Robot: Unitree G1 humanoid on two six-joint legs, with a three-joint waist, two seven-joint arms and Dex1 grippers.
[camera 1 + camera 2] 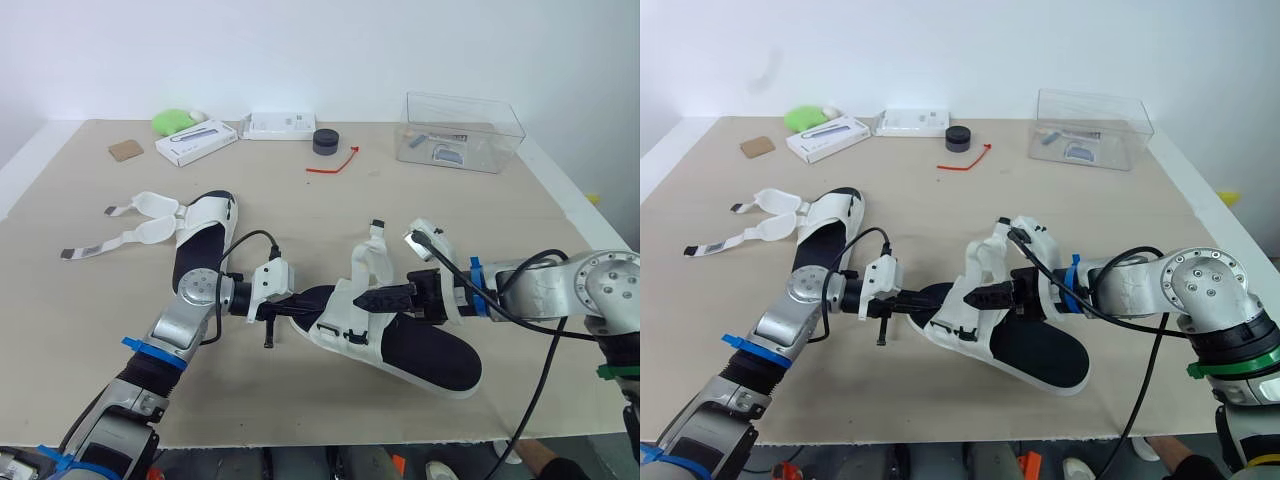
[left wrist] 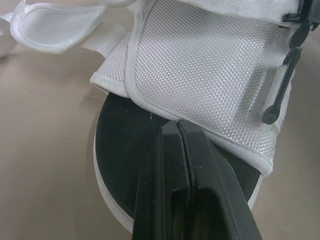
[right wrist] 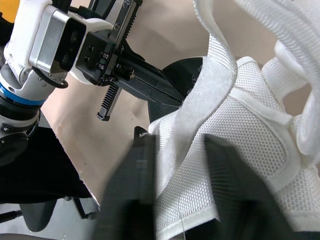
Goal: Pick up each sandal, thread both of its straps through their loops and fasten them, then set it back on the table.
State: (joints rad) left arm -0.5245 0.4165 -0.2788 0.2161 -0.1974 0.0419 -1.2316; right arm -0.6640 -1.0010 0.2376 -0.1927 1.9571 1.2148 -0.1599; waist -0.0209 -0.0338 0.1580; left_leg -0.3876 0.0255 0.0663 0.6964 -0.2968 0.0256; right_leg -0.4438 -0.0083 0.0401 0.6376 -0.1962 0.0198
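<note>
A white mesh sandal with a black footbed (image 1: 425,352) lies mid-table between my two arms. My right gripper (image 1: 378,298) is closing on the sandal's white upper; the right wrist view shows the mesh flap (image 3: 182,165) between the two fingers, with a loose strap (image 3: 215,55) curling up. My left gripper (image 1: 322,300) comes in from the left, shut, its tips (image 2: 177,126) over the black footbed (image 2: 125,135) and touching the hem of the mesh upper (image 2: 200,70). A second sandal (image 1: 203,238) rests on the table at the left, its two straps (image 1: 140,218) undone and spread out.
Along the table's far side are a clear plastic box (image 1: 462,130), a black round object (image 1: 326,141), a red tie (image 1: 333,163), two white boxes (image 1: 196,142) (image 1: 280,125), a green object (image 1: 175,120) and a brown square (image 1: 126,150). The table's front edge (image 1: 330,438) is near.
</note>
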